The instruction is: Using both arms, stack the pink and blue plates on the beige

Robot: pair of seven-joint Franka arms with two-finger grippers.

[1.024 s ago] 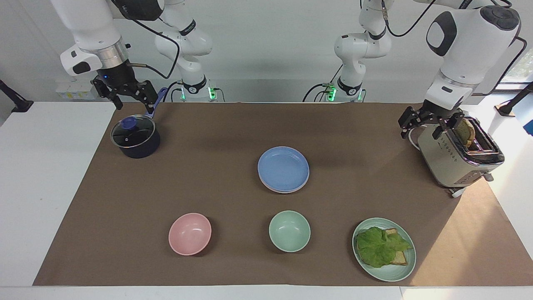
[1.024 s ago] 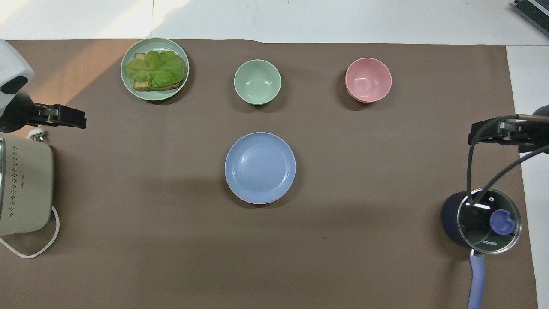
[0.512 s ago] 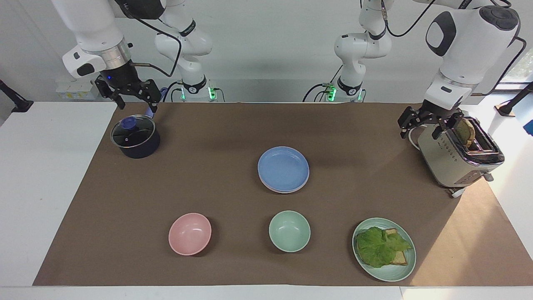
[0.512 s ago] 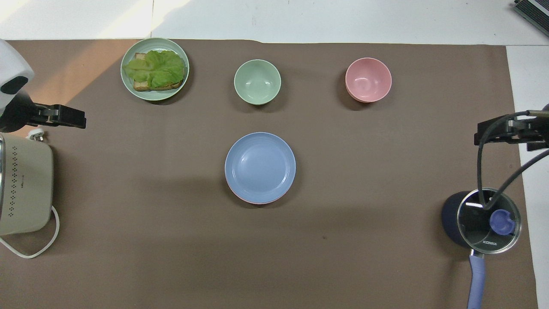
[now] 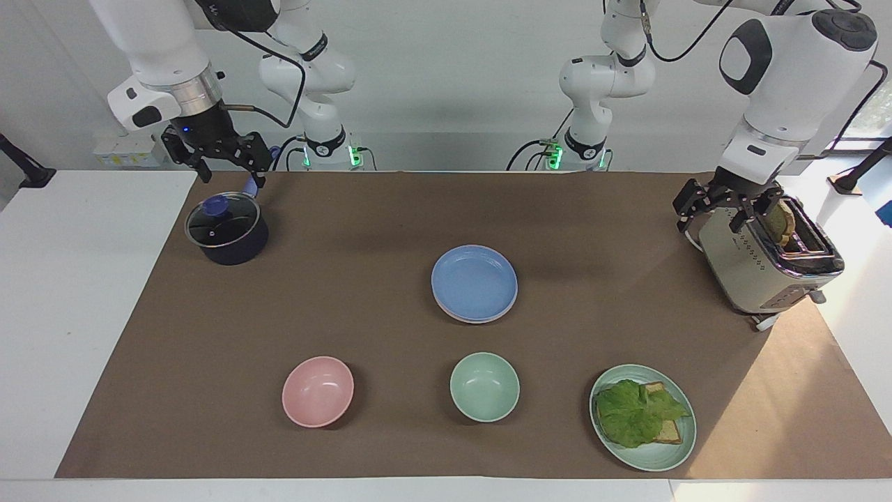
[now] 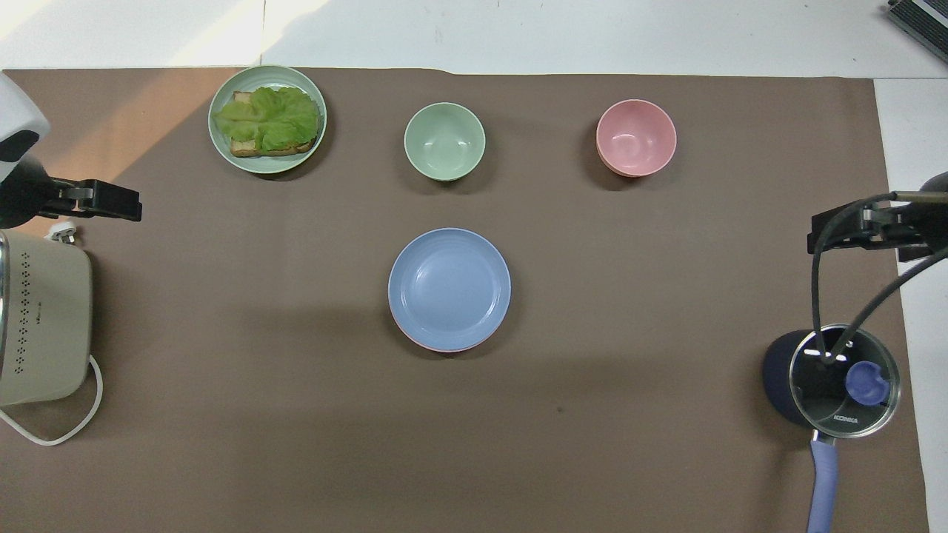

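Now blue plate [image 5: 474, 282] topping the stack mid-mat, my left gripper [image 5: 729, 210] spread over the toaster [image 5: 766, 268], my right gripper [image 5: 221, 165] spread over the saucepan [image 5: 226, 229].

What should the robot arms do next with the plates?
Probably nothing more than rest. The blue plate already lies on top of the stack, a pink plate edge peeking out beneath; the beige one is hidden. The left gripper over the toaster and right gripper above the pot are open, holding nothing.

1. Setting: robotics lab staged as a kitchen.
2. Evidence: two white arms [image 5: 773, 77] bolted at a white table [image 5: 83, 279]; brown mat [image 5: 390, 209], toaster [image 5: 766, 261], lidded saucepan [image 5: 226, 230].
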